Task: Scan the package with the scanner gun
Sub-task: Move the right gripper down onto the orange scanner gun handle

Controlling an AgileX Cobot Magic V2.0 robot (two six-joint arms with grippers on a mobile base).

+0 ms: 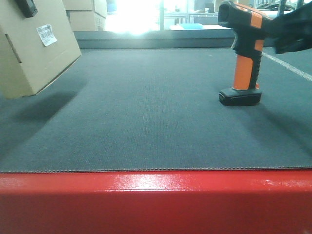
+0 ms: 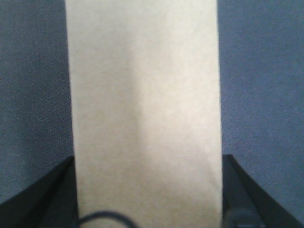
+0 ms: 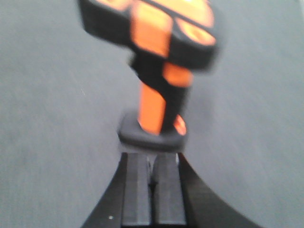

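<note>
Two grippers are in view. The right gripper (image 3: 152,159) has its two fingers (image 3: 135,190) pressed together with only a thin slit between them and nothing in it. Its tips sit well above the flat base of the one scanner gun (image 3: 156,71). In the front view this gripper is a dark blur beside the back of the scanner gun's head, and I cannot tell whether they touch.

The left gripper (image 2: 148,159) is clamped on the one package (image 2: 142,104), with a black finger (image 2: 52,194) against each side of the tan cardboard. In the front view the package (image 1: 34,48) hangs tilted far to the left of the scanner gun, clear of the surface with its shadow beneath. Its single white barcode label (image 1: 47,35) is on the face turned toward the front camera.

The scanner gun (image 1: 243,53) stands upright on its base on a dark grey woven mat (image 1: 146,107). A glossy red edge (image 1: 156,200) runs along the near side. Behind the scanner gun and to its left are a few stacked cardboard boxes (image 1: 85,14) and a glaring bright window (image 1: 131,14).

The package is cut off at the top and left of the front view. The right wrist view is blurred, and the label's print is too small to read.
</note>
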